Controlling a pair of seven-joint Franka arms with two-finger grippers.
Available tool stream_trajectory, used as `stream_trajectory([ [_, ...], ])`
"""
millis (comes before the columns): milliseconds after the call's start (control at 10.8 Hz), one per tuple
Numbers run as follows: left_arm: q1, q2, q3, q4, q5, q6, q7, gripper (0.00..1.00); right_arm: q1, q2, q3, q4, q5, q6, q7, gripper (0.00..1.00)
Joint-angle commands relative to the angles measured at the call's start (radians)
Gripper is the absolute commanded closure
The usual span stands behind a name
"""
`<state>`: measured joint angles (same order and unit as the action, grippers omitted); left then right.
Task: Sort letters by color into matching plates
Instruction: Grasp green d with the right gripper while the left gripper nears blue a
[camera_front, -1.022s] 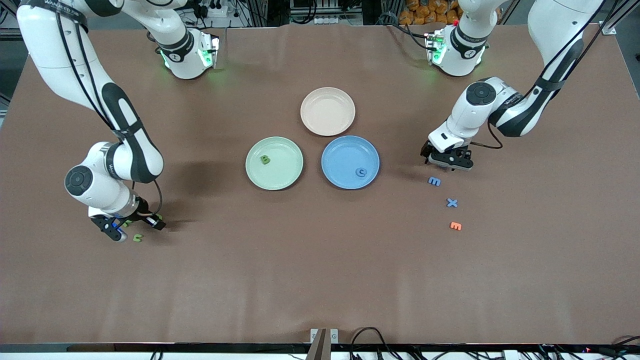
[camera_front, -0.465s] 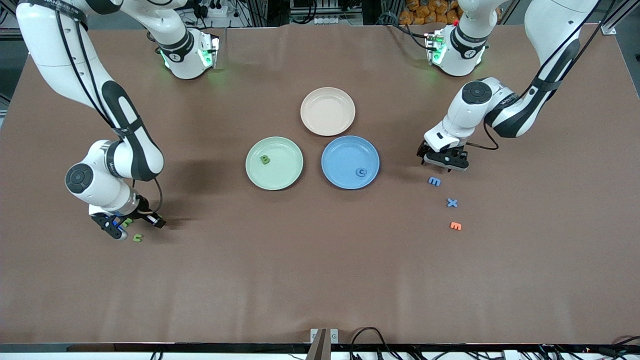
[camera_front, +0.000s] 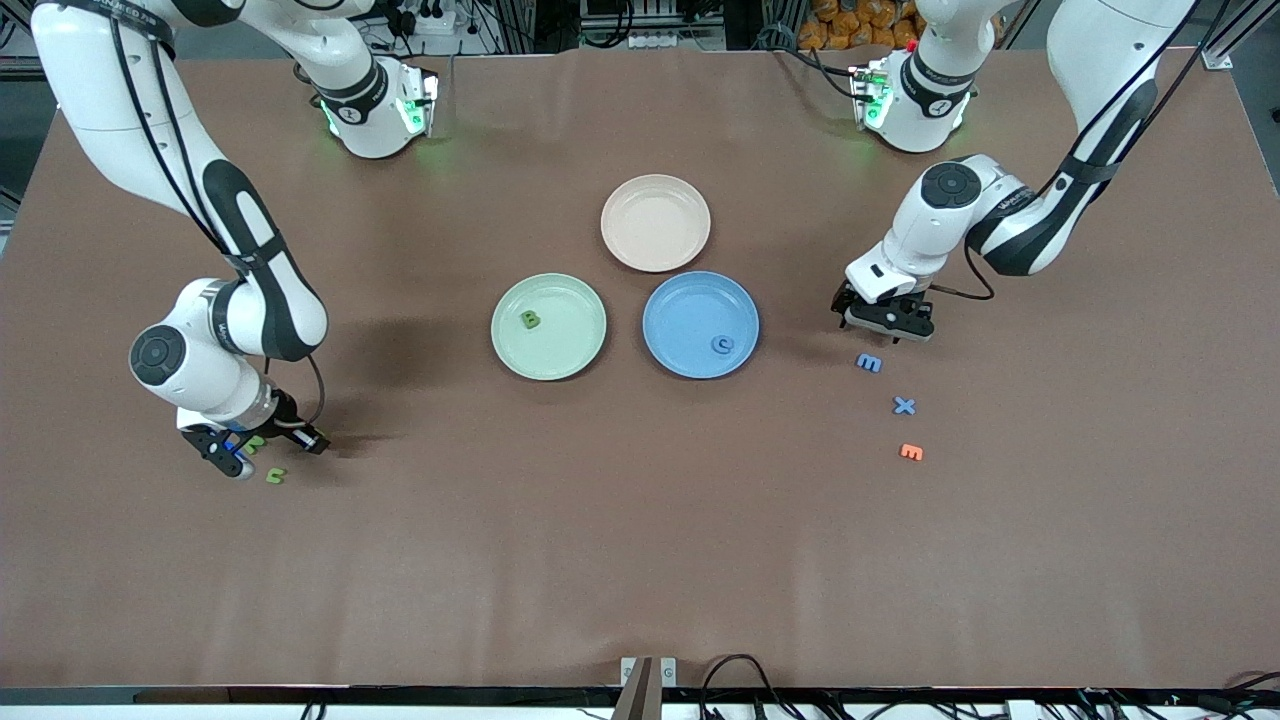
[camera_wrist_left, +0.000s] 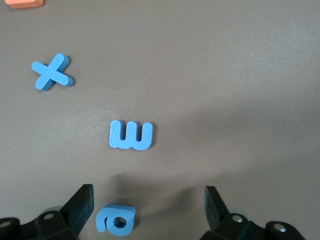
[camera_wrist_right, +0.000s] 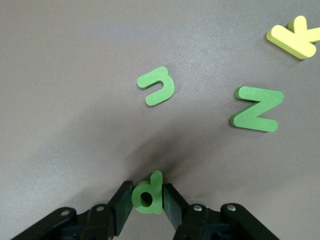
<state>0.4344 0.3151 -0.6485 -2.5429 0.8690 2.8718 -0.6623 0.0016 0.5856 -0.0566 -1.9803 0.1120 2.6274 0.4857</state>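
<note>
Sorting is partway along, as I judge it: the green B (camera_front: 530, 320) lies in the green plate (camera_front: 575, 355) and the blue C (camera_front: 722, 345) in the blue plate (camera_front: 670, 300). My right gripper (camera_wrist_right: 148, 200) sits low at the right arm's end of the desk, jaws closing on the green P (camera_wrist_right: 147, 194), which stands on edge between them with its stem running along the jaws. Next I would lift it and carry it over to the green plate. The green U (camera_wrist_right: 157, 86) and green N (camera_wrist_right: 256, 109) lie flat nearby, beside a yellow K (camera_wrist_right: 295, 37). My left gripper (camera_wrist_left: 145, 212) has its jaws wide apart around the blue a (camera_wrist_left: 116, 219), which lies flat on the desk; the blue m (camera_wrist_left: 131, 135) lies just beside it, its long axis crosswise to the jaws, and the blue X (camera_wrist_left: 51, 72) farther out.
</note>
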Motion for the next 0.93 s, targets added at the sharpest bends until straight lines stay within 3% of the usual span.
stream_trajectory([
  [0, 0.000, 0.004, 0.000, 0.006, 0.027, 0.006, 0.007, 0.02, 0.000, -0.012, 0.000, -0.029, 0.009, 0.010, -0.025, 0.72],
  [558, -0.048, -0.002, 0.022, 0.003, 0.027, 0.004, 0.006, 0.02, -0.006, -0.018, 0.000, -0.029, 0.009, 0.005, -0.036, 0.72],
  [836, -0.155, -0.014, 0.140, 0.000, 0.027, 0.004, 0.027, 0.02, -0.005, -0.018, 0.000, -0.026, 0.009, 0.002, -0.036, 0.72],
])
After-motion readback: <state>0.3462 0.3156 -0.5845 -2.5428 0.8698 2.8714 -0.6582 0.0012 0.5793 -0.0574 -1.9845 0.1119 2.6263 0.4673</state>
